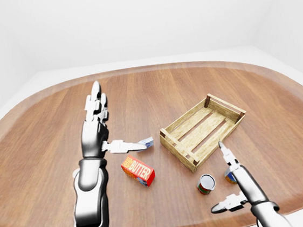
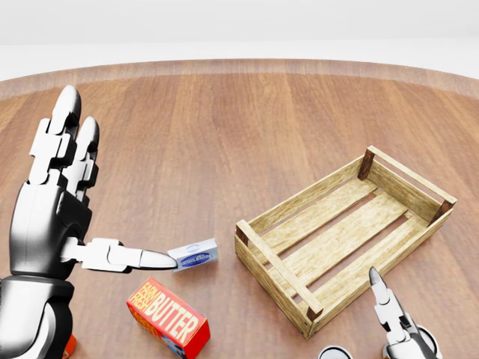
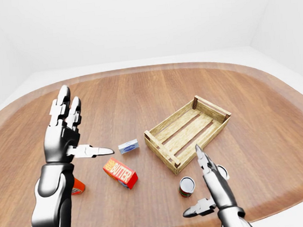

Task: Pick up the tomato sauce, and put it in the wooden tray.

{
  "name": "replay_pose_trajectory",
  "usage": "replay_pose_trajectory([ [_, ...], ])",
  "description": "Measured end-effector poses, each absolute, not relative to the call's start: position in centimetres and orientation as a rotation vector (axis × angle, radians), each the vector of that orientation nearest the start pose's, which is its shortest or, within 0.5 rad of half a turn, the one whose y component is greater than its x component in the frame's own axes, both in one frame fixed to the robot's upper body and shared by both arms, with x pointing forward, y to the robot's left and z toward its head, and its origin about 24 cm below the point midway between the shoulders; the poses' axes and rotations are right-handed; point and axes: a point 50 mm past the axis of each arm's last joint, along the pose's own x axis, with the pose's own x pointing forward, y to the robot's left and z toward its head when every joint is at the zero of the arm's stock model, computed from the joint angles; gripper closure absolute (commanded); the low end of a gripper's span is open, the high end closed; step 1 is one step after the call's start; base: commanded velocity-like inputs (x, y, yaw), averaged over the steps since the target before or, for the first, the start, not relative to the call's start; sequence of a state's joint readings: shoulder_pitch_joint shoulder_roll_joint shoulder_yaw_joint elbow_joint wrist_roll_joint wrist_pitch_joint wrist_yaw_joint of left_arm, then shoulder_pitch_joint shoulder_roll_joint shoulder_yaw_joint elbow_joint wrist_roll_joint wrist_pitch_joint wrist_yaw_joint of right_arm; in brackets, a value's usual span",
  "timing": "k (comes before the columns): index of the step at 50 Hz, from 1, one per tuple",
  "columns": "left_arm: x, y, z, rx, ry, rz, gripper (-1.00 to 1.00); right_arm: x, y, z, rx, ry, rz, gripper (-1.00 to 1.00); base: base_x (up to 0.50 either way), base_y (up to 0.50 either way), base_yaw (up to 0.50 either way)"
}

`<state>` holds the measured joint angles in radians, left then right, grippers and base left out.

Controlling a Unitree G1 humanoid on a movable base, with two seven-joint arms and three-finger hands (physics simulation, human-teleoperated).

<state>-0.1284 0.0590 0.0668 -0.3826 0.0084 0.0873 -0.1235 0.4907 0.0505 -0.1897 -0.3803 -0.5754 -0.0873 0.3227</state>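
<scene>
The tomato sauce can (image 1: 206,183), with a red and green label, stands upright below the wooden tray (image 1: 177,140) in the left-eye view. My right hand (image 1: 227,181) hangs open just right of the can, index finger stretched up toward the tray and thumb spread low, apart from the can. A second can (image 1: 230,177), blue and orange, is half hidden behind that hand. My left hand (image 2: 97,202) is raised and open at the left of the head view, holding nothing. Its thumb tip reaches a small blue-and-white box (image 2: 193,255).
A red butter box (image 2: 168,321) lies below the small box. An orange-red object (image 3: 77,186) shows beside my left forearm. The round wooden table (image 1: 154,91) stretches wide above the tray, and its rim runs close below the cans.
</scene>
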Motion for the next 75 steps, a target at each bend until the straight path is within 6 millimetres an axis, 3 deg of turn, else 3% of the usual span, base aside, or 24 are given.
replay_pose_trajectory([
  [44,25.7,15.3,14.9,0.096,-0.401,-0.103,-1.0,16.6,-18.6,0.3,-0.75,0.231,0.041,-1.0,0.0,0.0,0.0],
  [75,25.7,15.2,14.6,0.094,-0.389,-0.108,-1.0,16.6,-16.9,-0.2,-0.681,0.209,0.087,-1.0,0.0,0.0,0.0],
])
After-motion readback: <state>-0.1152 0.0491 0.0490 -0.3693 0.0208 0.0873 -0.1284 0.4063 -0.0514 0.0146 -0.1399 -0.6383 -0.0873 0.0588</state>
